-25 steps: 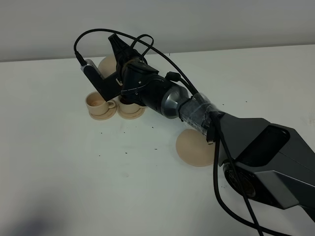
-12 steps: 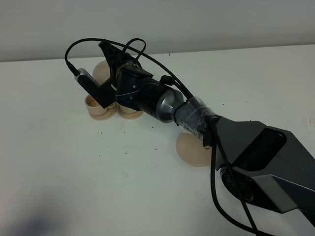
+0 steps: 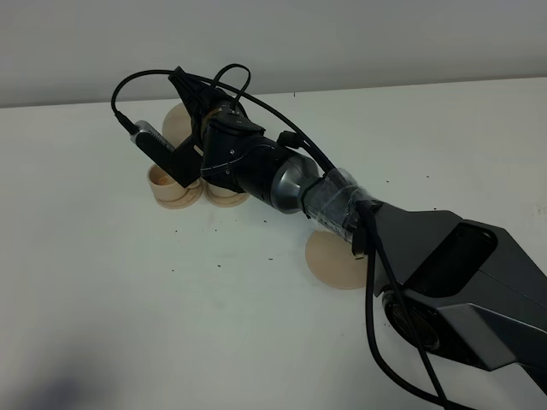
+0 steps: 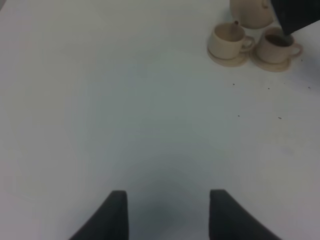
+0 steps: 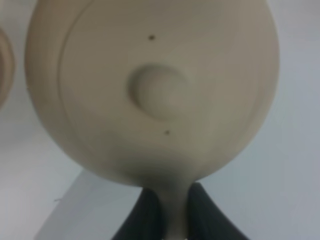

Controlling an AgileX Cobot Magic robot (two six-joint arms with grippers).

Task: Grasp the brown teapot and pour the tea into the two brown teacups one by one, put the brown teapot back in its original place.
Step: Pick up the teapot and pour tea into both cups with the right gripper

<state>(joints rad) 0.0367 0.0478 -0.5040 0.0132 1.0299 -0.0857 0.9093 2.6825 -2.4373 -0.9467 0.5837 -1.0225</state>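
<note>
Leftward shift of the brown teapot (image 5: 150,90), handle clamped in right end effector (image 5: 168,212)

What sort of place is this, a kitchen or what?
Probably a robotics lab or test bench, not a kitchen: a plain white table, a plain wall behind, and a black robot arm trailing loose cables, holding a brown teapot by two teacups.

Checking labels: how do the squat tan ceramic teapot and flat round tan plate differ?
Shape: the squat tan ceramic teapot is rounded with a knobbed lid; the flat round tan plate is a plain disc. State: teapot clamped by its handle in the right gripper; plate lies ungripped. Both share the tan-beige colour.
</note>
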